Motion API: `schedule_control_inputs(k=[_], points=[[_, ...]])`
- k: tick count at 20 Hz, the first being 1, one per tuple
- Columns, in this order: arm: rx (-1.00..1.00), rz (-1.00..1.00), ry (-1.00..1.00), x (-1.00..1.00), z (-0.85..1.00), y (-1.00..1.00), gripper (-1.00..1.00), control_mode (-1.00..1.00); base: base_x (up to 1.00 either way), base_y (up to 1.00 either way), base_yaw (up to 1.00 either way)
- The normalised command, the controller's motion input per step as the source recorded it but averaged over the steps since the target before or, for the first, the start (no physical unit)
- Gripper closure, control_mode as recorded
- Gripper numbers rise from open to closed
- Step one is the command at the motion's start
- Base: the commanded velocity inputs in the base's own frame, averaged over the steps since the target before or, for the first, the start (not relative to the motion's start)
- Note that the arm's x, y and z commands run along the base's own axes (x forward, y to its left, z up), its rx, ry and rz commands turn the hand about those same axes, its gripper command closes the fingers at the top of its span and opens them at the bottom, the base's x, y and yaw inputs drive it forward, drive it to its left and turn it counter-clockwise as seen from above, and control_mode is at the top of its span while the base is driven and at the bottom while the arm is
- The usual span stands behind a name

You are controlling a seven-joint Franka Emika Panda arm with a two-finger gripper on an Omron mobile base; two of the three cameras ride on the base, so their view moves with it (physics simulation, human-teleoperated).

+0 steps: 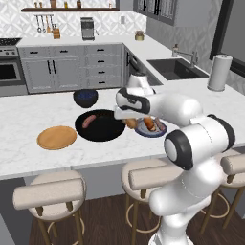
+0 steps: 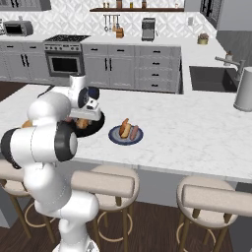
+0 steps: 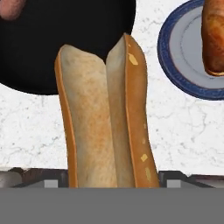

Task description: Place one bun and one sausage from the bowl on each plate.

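My gripper (image 3: 109, 177) is shut on a split orange-tan bun (image 3: 105, 118), held above the counter between the black bowl (image 3: 65, 35) and the blue-grey plate (image 3: 171, 57). In the left base view the gripper (image 1: 129, 119) hangs at the bowl's (image 1: 100, 127) right rim with the bun (image 1: 131, 124) below it. One sausage (image 1: 89, 121) lies in the bowl. The blue-grey plate (image 1: 160, 131) holds a bun (image 2: 124, 129) and a sausage (image 2: 134, 132). The tan wooden plate (image 1: 57, 137) sits bare, left of the bowl.
A smaller dark blue bowl (image 1: 85, 97) stands behind the black bowl. A paper towel roll (image 1: 219, 72) and the sink (image 1: 176, 68) are at the far right. Stools (image 1: 50, 191) line the counter's near edge.
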Motion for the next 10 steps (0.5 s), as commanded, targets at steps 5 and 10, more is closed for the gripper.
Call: schedule_control_inputs(k=[5,10], points=[[0.03,-0.03,-0.01,-0.16,0.02,-0.25,1.0,-1.0,0.0,0.0,0.0],[0.0,0.0,0.0,0.0,0.0,0.0,1.0,1.0,-0.13,0.06,0.0]])
